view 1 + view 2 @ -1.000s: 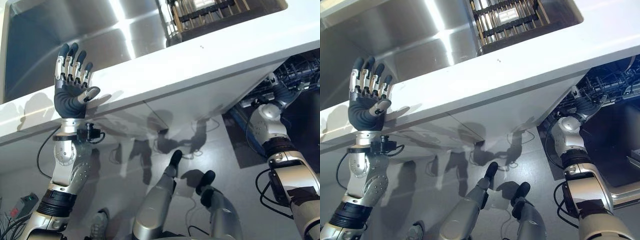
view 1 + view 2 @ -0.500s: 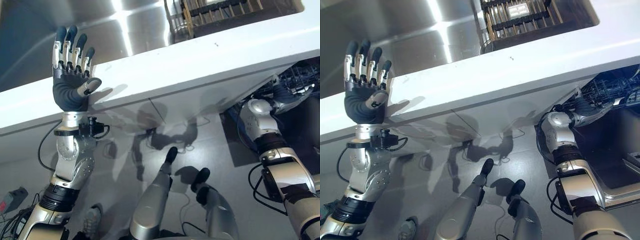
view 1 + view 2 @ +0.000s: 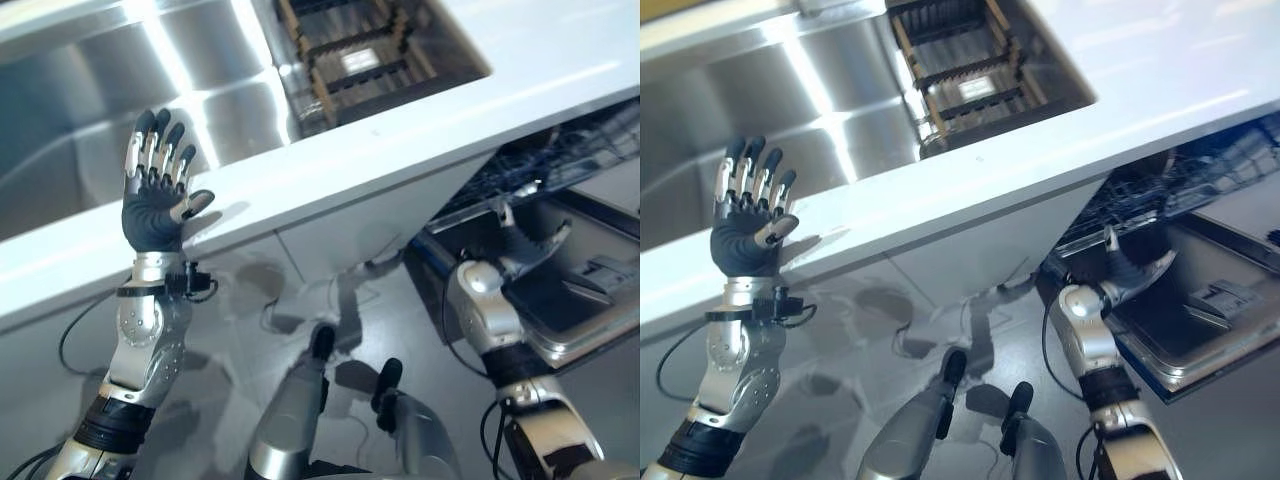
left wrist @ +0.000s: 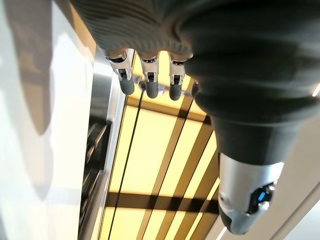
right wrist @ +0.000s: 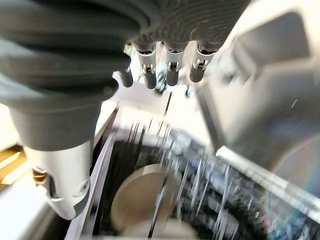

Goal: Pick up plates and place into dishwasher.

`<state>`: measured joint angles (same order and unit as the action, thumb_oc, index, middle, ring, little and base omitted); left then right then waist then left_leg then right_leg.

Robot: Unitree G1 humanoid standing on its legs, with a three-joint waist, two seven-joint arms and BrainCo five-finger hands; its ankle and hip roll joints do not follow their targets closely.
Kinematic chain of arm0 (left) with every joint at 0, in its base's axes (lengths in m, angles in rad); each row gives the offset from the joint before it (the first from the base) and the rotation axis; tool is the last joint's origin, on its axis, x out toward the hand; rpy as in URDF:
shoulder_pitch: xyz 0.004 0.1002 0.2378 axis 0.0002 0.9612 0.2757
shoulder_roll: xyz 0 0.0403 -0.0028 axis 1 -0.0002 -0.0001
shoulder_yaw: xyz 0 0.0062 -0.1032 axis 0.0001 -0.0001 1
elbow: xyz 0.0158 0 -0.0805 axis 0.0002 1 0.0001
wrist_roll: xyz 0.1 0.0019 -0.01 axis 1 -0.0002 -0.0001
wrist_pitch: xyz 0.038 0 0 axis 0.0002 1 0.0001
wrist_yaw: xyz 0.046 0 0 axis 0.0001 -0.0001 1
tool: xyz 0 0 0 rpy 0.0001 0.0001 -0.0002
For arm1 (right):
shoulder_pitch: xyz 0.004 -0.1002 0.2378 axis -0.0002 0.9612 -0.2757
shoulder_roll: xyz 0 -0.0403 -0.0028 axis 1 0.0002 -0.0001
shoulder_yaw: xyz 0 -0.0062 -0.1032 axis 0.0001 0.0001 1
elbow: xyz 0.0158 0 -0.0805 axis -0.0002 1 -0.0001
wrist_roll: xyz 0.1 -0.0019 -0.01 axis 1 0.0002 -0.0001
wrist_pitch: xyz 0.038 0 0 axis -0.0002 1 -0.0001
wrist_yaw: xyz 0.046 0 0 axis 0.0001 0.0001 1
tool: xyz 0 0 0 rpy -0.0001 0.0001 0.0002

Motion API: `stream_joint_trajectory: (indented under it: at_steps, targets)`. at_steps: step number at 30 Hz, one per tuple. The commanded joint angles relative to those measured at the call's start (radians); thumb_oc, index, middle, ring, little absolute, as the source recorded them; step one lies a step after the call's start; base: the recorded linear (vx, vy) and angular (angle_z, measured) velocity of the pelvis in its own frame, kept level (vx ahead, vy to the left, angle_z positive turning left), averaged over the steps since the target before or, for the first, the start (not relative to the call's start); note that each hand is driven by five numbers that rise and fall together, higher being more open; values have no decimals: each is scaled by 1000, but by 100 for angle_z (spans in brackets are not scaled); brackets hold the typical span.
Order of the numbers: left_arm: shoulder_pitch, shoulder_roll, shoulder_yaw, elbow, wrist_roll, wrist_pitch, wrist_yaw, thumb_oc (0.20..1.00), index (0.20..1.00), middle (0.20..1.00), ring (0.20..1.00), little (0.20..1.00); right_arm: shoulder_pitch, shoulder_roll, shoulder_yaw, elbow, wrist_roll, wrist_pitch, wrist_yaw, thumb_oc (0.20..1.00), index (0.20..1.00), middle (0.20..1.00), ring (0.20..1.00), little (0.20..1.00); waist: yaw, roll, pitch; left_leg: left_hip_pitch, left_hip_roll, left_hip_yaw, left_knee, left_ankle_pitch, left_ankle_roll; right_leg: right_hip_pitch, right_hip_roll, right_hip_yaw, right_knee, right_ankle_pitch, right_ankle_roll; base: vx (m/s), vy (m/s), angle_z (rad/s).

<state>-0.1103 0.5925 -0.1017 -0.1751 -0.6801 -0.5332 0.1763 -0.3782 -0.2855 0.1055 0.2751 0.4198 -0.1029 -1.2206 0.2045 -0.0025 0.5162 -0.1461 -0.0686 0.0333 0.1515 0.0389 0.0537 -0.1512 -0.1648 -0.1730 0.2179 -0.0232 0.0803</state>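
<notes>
Plates are held by neither hand; the right hand (image 3: 1132, 272), fingers relaxed, has been drawn back from the dishwasher rack (image 3: 560, 150); the left hand (image 3: 157, 195) stays raised, fingers straight; another pickup is judged next.

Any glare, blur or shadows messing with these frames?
Eye views: bright glare streaks on the steel sink; left hand casts a shadow on the white counter. Right wrist view: dishwasher rack motion-blurred. Left wrist view: strong yellow backlight past the fingers.
</notes>
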Motion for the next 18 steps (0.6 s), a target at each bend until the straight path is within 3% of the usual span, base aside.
stream_joint_trajectory:
  at_steps: [1,7,11,14,16,18]
  targets:
    - [89,-65,1,-18,41,35,-15,1000,1000,1000,1000,1000,27,-41,-44,-99,-43,-42,21,1000,1000,1000,1000,1000,-49,-5,4,15,-35,-29,80,-131,33,-33,-64,-3,-65,248,57,39,35,-76]
    - [61,-48,-16,-14,32,58,-4,1000,1000,1000,1000,1000,52,-53,-74,-44,0,-91,34,1000,1000,1000,1000,1000,-85,24,4,40,-23,18,50,-106,43,-21,-41,4,-19,207,54,-6,-11,-33]
    - [69,-40,12,-31,41,111,-30,1000,1000,1000,1000,1000,121,-52,-134,-44,-12,-128,13,1000,1000,1000,1000,1000,-78,24,4,38,-4,52,76,-117,61,10,-46,-6,87,166,47,-10,-150,-28]
    - [107,-39,58,-38,35,148,-72,1000,1000,1000,1000,1000,186,-45,-186,-62,-33,-118,-20,1000,1000,1000,1000,1000,-69,24,-12,44,13,71,99,-130,66,39,-68,-18,179,134,43,10,-201,-25]
    - [123,-39,77,-43,33,159,-93,1000,1000,1000,1000,1000,208,-38,-209,-65,-30,-117,-43,1000,1000,1000,1000,1000,-62,21,-26,33,24,77,106,-122,59,59,-74,-24,174,122,37,-61,-257,-22]
    - [120,-31,83,-35,33,144,-79,1000,1000,1000,1000,1000,222,-33,-228,-55,3,-136,-21,1000,1000,1000,1000,1000,-57,13,-28,-1,44,94,136,-117,35,118,-66,-42,96,73,32,-173,-344,-32]
